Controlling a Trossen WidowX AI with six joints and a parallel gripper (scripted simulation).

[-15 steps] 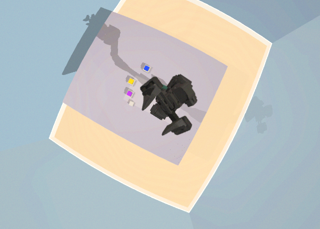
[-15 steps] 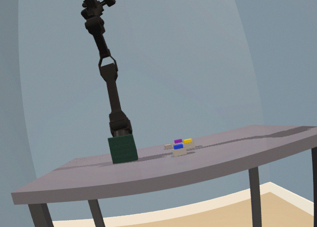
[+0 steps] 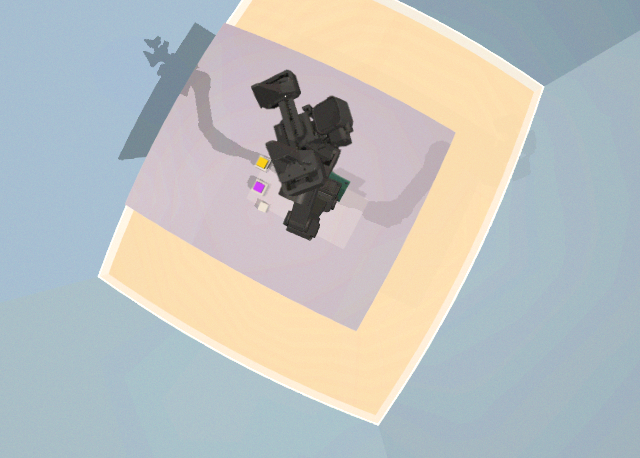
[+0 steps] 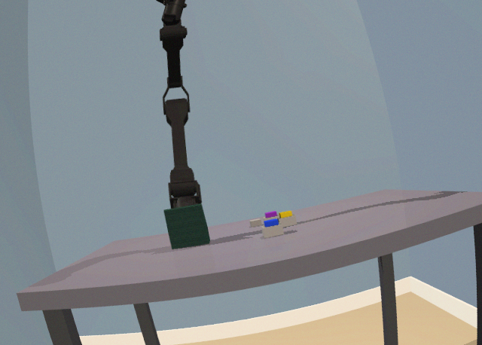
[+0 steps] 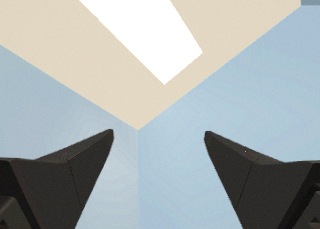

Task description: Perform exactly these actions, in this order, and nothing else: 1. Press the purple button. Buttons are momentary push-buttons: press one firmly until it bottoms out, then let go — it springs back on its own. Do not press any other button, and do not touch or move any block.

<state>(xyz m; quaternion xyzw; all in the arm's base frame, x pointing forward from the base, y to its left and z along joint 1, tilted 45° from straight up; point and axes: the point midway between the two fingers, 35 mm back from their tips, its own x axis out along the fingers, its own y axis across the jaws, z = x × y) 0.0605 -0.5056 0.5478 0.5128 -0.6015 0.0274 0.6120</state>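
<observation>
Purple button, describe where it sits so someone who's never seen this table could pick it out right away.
Start at the dark green base block where the arm is mounted on the grey table. To its right in the exterior view sits a small cluster of buttons on beige housings. The purple button is in the back row, between a plain beige block and the yellow button, behind the blue button.

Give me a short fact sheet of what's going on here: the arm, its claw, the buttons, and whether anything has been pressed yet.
arm: stretched nearly straight up from its green base, far above the table
gripper: open, nothing between the fingers, camera facing the ceiling and walls
purple button: on the table, untouched, between the yellow button and a small beige block
blue button: seen from the side view; hidden under the arm from above
progress: purple button not yet pressed; gripper nowhere near it
</observation>
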